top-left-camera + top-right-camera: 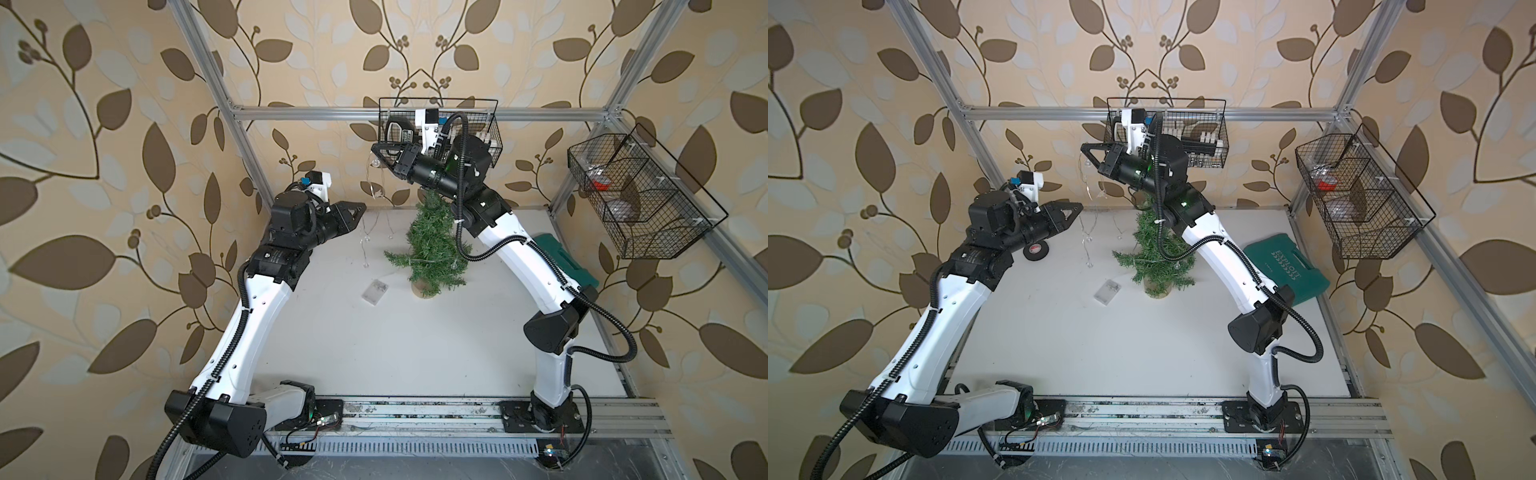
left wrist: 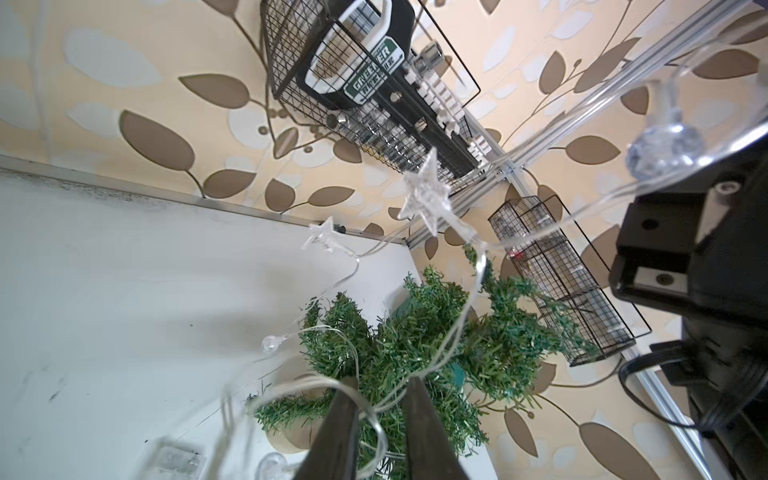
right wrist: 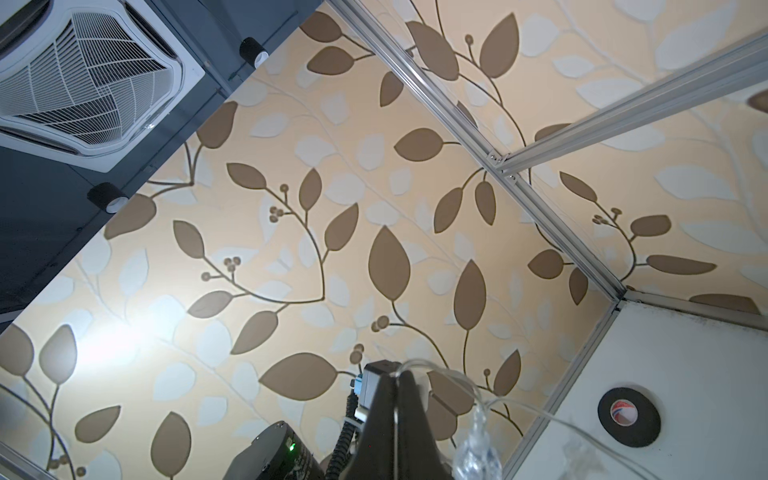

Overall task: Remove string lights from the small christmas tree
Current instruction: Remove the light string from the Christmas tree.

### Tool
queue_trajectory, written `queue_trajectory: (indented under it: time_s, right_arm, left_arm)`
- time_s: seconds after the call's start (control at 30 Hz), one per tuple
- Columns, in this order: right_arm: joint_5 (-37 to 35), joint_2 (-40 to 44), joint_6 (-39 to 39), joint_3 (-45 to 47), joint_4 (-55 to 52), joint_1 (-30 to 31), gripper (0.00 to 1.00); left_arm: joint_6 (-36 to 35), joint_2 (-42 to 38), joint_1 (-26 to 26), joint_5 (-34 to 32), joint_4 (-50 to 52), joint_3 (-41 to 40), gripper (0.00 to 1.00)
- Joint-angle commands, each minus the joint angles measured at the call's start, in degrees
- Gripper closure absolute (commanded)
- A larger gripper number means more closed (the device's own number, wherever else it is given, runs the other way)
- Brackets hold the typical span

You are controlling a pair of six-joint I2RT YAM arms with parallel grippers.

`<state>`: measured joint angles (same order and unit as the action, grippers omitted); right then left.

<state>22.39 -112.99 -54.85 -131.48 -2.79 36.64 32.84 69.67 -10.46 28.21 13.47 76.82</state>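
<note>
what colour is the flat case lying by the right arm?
Teal green case with white lettering, clearest in a top view.

The left arm [image 1: 253, 307] reaches forward with its left gripper [image 1: 360, 205] held level and pointing across to the robot's right, fingers slightly parted. The right arm [image 1: 528, 257] stands taller, its right gripper [image 1: 375, 147] raised high and pinched tight on the string lights [image 2: 426, 193].

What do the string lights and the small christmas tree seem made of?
The string lights: thin wire in clear plastic insulation; bulbs clear glossy plastic, probably. The small christmas tree: matte green plastic-looking bristles; tan base, possibly wood.
</note>
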Motion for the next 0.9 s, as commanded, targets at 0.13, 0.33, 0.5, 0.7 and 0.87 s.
queue_trajectory:
  time_s: [0.13, 0.33, 0.5, 0.7, 0.87]
  right_arm:
    - [1.1, 4.5, -0.2, 4.1, 0.1, 0.8, 1.0]
    - [1.2, 5.3, -0.2, 5.2, 0.1, 1.2, 1.0]
    - [1.1, 5.5, -0.1, 5.4, 0.1, 1.3, 1.0]
    - [1.5, 5.5, -0.2, 5.4, 0.1, 1.4, 1.0]
    - [1.7, 5.9, 0.1, 6.3, -0.1, 1.4, 1.0]
  left_arm:
    - [-8.7, 1.7, -4.6, 3.6, -21.6, -4.6, 0.64]
    - [-13.3, 6.1, -6.1, 3.2, -22.2, -2.2, 0.53]
    - [-14.7, 9.0, -6.3, 0.1, -24.2, -1.0, 0.48]
    - [-17.2, 11.7, -6.3, -3.1, -25.7, 0.5, 0.45]
    - [-17.8, 12.5, -6.3, -4.2, -26.6, 1.5, 0.45]
